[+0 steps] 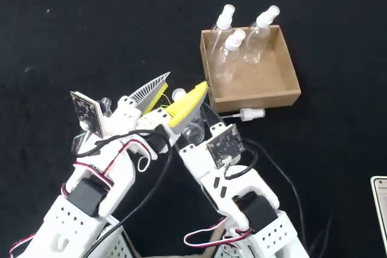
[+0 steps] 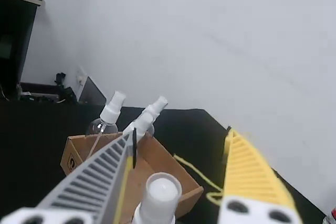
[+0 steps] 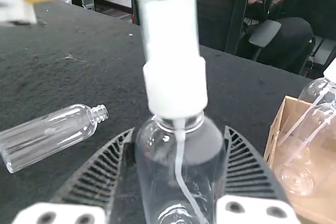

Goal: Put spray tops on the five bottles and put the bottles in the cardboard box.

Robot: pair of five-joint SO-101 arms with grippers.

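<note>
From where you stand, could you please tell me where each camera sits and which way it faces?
High view: fixed above the table, looking down on the left arm, right arm, cardboard box and a loose spray top.
Left wrist view: on the left arm, facing along its open left claw toward the box.
Right wrist view: on the right arm, facing along its right claw, shut on a bottle, past an empty bottle.
Shared: both wrist views show the held bottle's spray top and the box.
</note>
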